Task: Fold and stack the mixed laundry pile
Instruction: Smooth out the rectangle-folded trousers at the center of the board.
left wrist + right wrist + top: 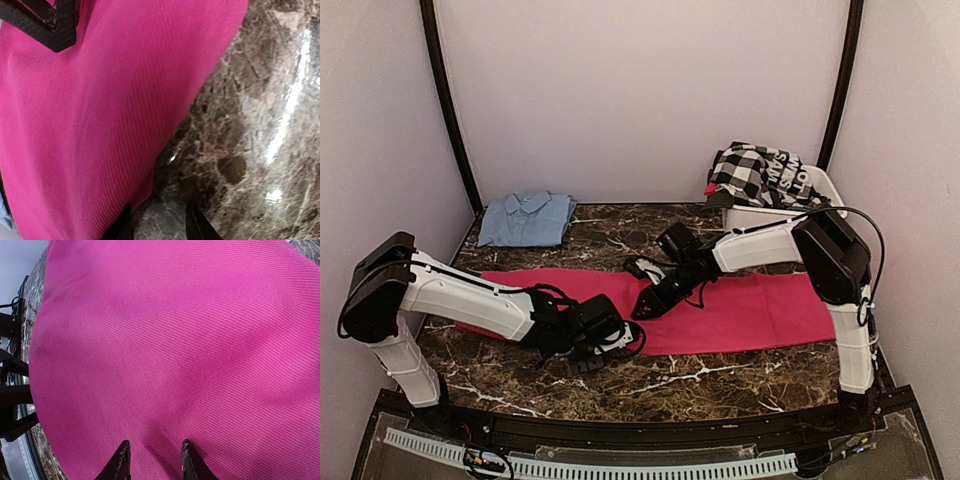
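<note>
Lying flat across the middle of the counter (620, 385), the magenta-pink cloth (760, 312) runs as a long strip from left to right, near edge roughly straight, both arms reaching in over it; left hand (600, 342) sits low at the cloth's near edge, left of centre, tips down toward the marble; left wrist view shows its two dark fingertips (197, 226) partly spread, bare counter between them, the left tip right at the cloth's edge, nothing clamped that I can see; right hand (644, 306) is down on the cloth near its middle, a bit farther back than the left one; right wrist view shows its fingertips (121, 461) also partly spread, pink fabric under and between them with a slight pucker there, cannot tell if any fold is actually pinched; light-blue piece (527, 218), a collared shirt, lies folded at the far-left corner of the counter, well apart from the pink cloth; black-and-white checked garment (752, 172) is heaped in the white tub (770, 216) at the far right, with a dark piece with white lettering (800, 183) beside it in the same tub, a bit of pink showing at the tub's left rim
</note>
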`<move>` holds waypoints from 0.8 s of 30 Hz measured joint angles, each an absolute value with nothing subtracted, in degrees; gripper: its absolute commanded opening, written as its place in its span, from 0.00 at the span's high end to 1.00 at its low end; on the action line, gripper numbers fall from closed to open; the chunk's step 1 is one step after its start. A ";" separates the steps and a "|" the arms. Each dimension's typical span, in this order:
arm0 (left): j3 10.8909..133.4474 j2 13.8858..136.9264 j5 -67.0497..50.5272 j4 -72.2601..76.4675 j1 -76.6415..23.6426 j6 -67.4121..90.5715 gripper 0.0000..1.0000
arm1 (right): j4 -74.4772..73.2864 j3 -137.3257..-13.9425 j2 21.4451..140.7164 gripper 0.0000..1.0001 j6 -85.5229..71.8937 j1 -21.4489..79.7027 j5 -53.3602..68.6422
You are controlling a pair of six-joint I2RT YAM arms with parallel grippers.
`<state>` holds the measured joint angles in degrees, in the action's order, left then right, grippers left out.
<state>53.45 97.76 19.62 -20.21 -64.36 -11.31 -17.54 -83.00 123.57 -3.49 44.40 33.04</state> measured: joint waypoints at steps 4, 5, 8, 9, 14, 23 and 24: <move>52.97 97.56 21.26 -20.25 -63.18 -13.19 0.65 | -17.50 -83.00 123.57 0.69 -3.49 44.36 33.06; 52.77 97.43 21.61 -20.25 -63.13 -13.47 0.64 | -17.50 -83.00 123.57 0.69 -3.49 44.34 33.06; 52.21 96.20 21.93 -20.99 -63.13 -14.55 0.59 | -17.50 -83.00 123.57 0.69 -3.46 44.34 33.08; 51.77 95.18 21.96 -21.28 -63.11 -14.79 0.59 | -17.50 -83.00 123.57 0.69 -3.44 44.34 33.08; 51.07 90.04 21.67 -21.78 -62.33 -16.25 0.58 | -17.50 -83.00 123.59 0.69 -3.42 44.31 33.26; 51.22 91.70 18.68 -21.06 -61.23 -19.49 0.67 | -17.41 -83.00 123.70 0.69 -3.33 44.16 33.67; 51.22 91.85 18.04 -21.04 -61.23 -19.68 0.67 | -17.41 -83.00 123.70 0.69 -3.33 44.16 33.67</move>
